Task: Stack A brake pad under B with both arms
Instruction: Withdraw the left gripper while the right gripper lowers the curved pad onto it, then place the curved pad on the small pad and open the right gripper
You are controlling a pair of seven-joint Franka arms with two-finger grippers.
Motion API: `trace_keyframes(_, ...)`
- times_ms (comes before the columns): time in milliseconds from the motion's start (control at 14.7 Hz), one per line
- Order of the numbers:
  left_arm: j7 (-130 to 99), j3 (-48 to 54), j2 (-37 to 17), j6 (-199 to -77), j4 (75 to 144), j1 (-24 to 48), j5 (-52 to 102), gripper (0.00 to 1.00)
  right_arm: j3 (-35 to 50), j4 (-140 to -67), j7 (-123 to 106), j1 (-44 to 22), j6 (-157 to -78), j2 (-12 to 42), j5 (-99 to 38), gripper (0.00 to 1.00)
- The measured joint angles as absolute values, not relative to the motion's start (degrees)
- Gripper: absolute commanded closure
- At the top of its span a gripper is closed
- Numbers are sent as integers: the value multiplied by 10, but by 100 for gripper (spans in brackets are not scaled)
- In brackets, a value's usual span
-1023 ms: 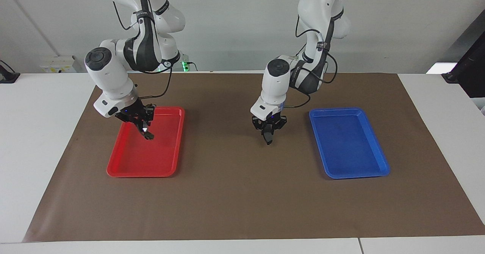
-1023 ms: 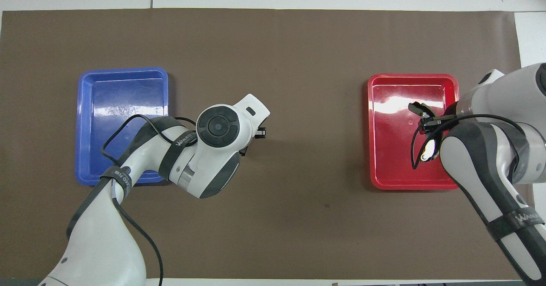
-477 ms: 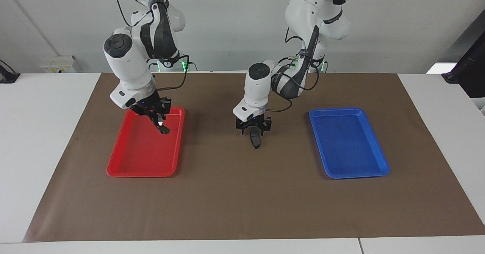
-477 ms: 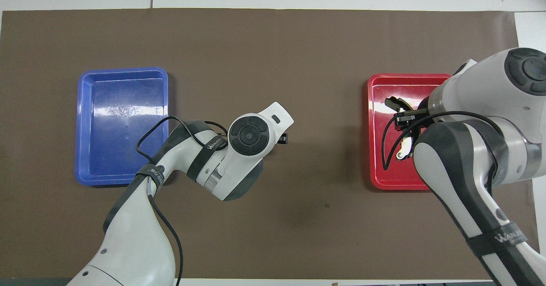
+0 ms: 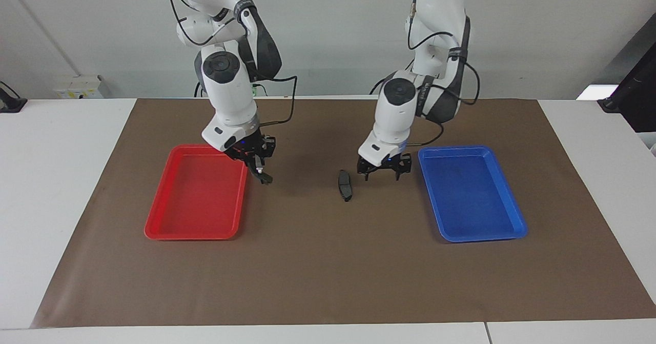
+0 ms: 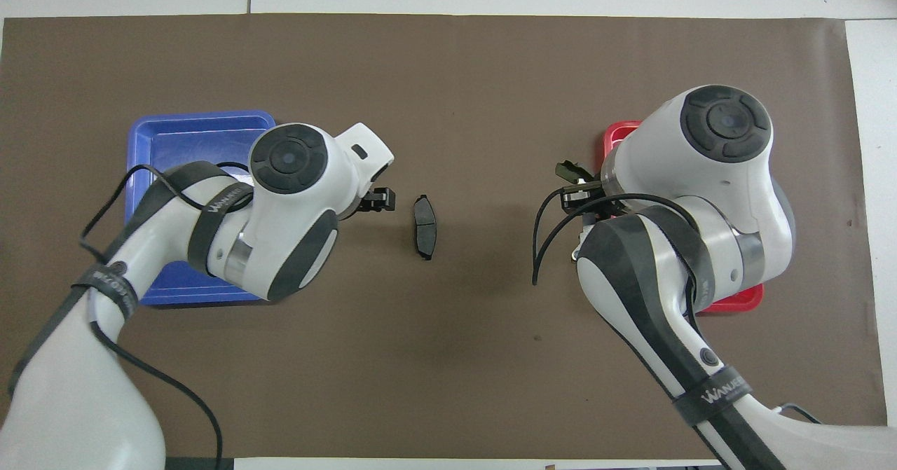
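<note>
The A brake pad [image 5: 345,185], short and all dark, lies flat on the brown mat midway between the two trays; it also shows in the overhead view [image 6: 424,218]. My left gripper [image 5: 383,173] is open and empty, low over the mat between the pad and the blue tray, also seen from overhead [image 6: 378,200]. My right gripper [image 5: 260,169] is shut on B [image 5: 265,179], a dark piece with a silvery spot, and holds it over the mat just beside the red tray. From overhead, B's dark tip [image 6: 567,171] and a silvery end show in the right gripper [image 6: 576,188].
The red tray [image 5: 197,200] lies at the right arm's end of the mat, the blue tray [image 5: 471,195] at the left arm's end. Nothing shows in either tray. In the overhead view the arms cover much of the blue tray [image 6: 196,123] and the red tray [image 6: 620,134].
My left gripper let the short pad go on the mat and drew back toward the blue tray. My right gripper carried B from over the red tray toward the middle.
</note>
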State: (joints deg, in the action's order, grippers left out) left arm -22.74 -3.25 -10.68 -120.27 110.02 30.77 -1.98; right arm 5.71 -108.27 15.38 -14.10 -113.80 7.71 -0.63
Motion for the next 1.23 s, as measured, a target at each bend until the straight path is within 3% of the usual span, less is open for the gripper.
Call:
trace_keyframes(409, -113, -36, -21, -1144, 1109, 185, -20, 2, 58, -976, 282, -248, -1165, 188, -6, 100)
trace_keyframes(682, -46, -36, 16, -1112, 1108, 118, -20, 2, 57, -936, 330, -289, -1228, 258, -6, 100)
trace_keyframes(1227, 87, -37, 38, -947, 994, 30, -20, 2, 57, -956, 335, -310, -1287, 287, 13, 100)
